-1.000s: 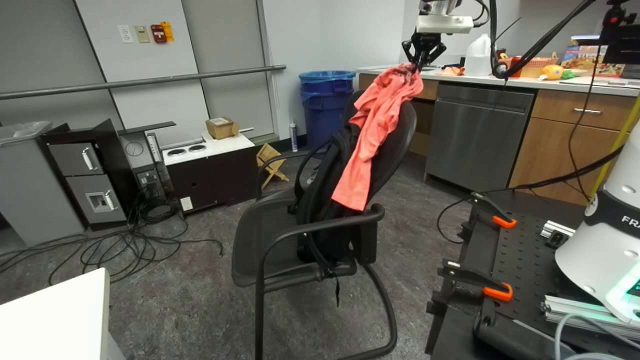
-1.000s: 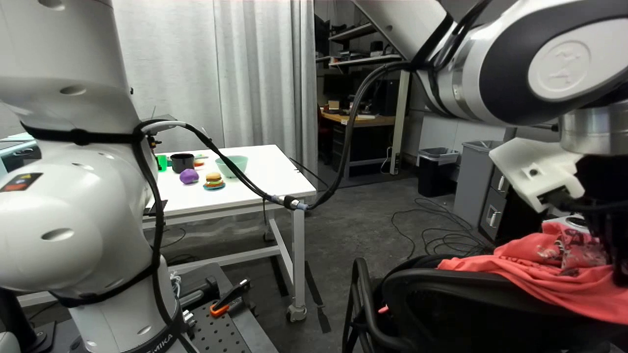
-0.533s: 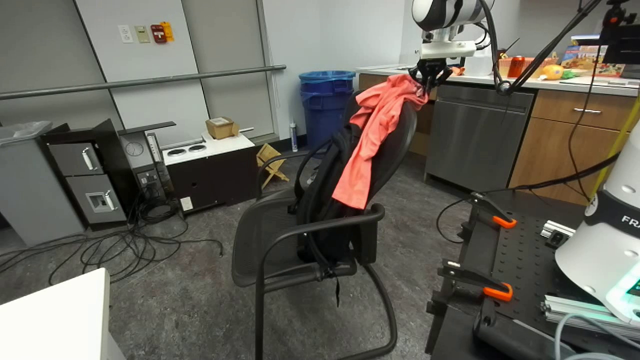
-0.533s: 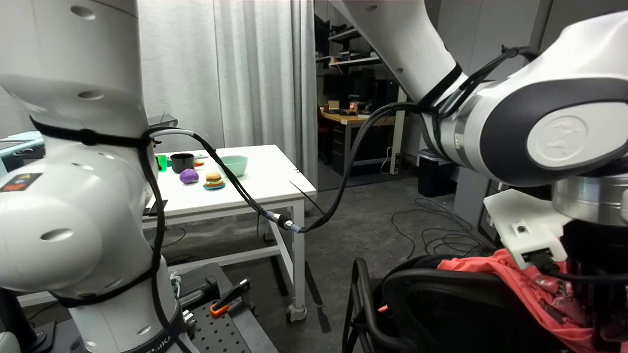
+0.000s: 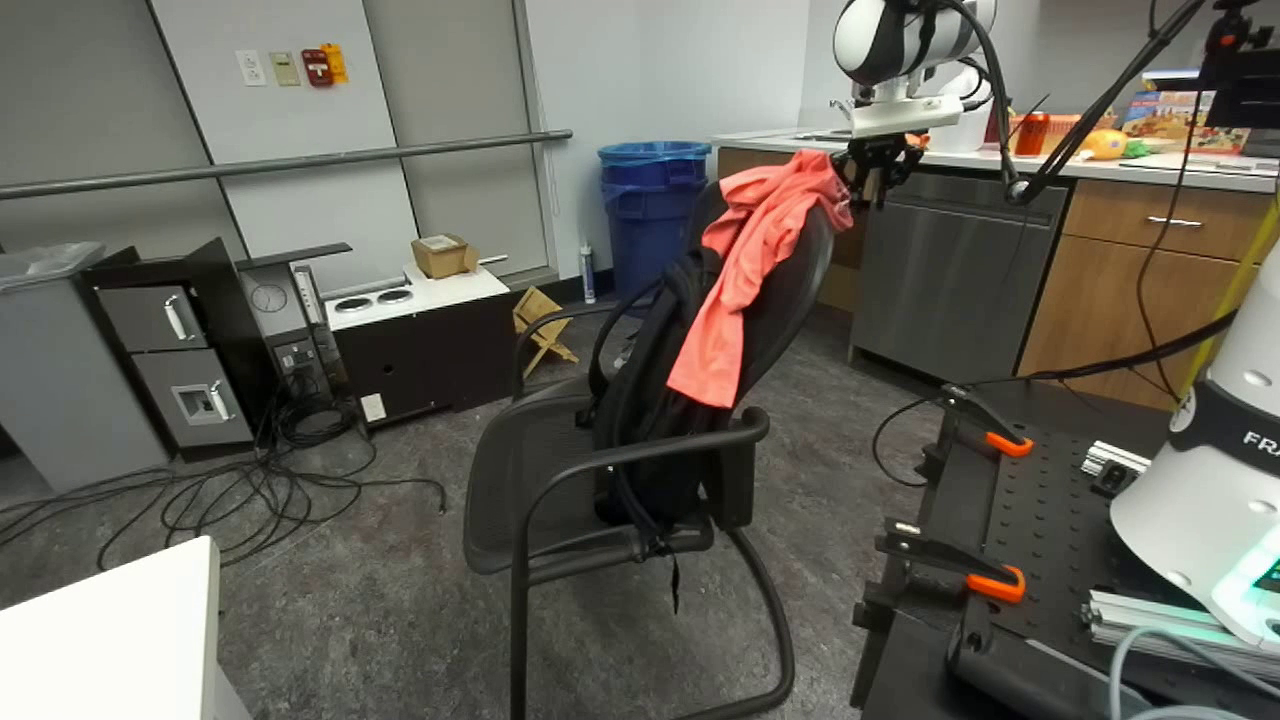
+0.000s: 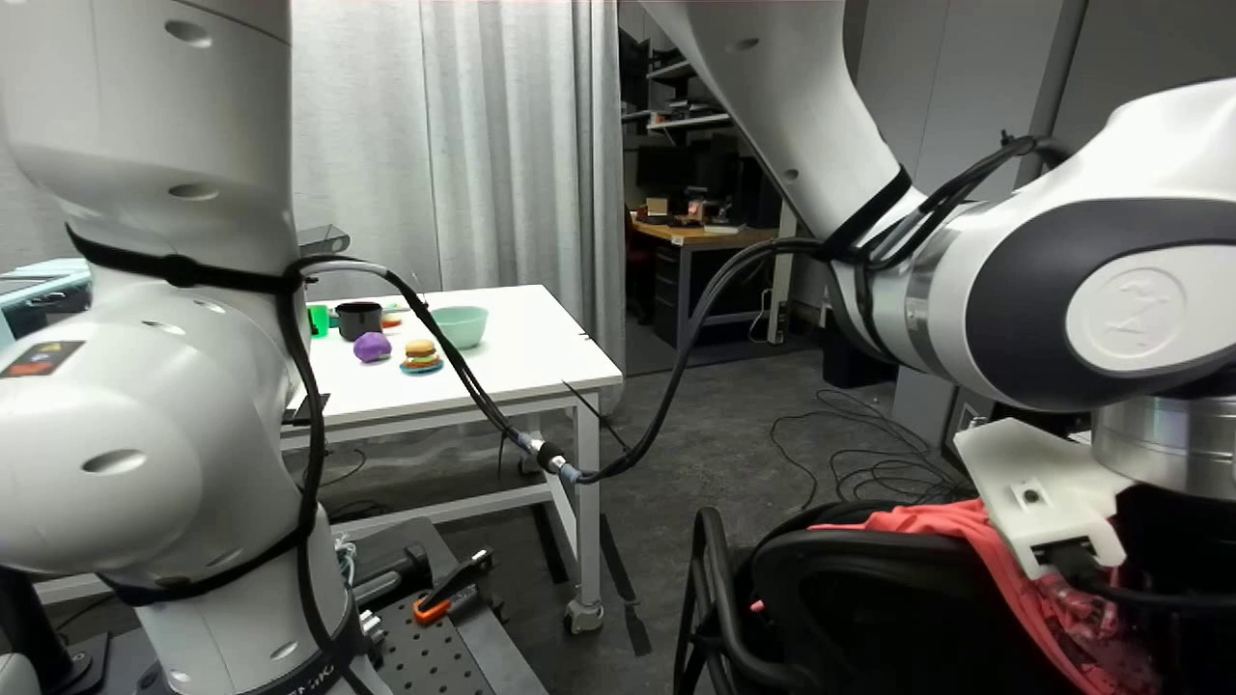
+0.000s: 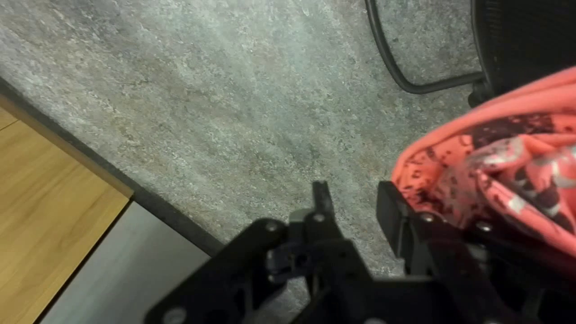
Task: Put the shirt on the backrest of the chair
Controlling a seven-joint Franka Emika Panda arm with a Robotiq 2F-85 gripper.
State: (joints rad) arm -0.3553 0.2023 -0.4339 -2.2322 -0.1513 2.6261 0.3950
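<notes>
While the arm [image 5: 865, 42] hangs just beyond the top of the chair [image 5: 530, 470], its end turned down, the coral shirt [image 5: 742, 270] lies over the backrest [image 5: 792, 282] in an exterior view and drapes down its front, next to a black bag [image 5: 645, 410]. Behind stand a blue bin [image 5: 652, 215] and a dishwasher [image 5: 955, 280]. In an exterior view, the arm hides part of the shirt, and a looped cable [image 6: 552, 458] crosses in front of a white surface [image 6: 541, 333]; a green bowl [image 6: 468, 328] and a toy burger [image 6: 421, 359] show only here. Only the wrist view shows the fingers [image 7: 390, 216] plainly: parted by a clear gap, gripping nothing, floor [image 7: 270, 112] between them, the shirt just outside one of them; whether it touches, I cannot tell.
</notes>
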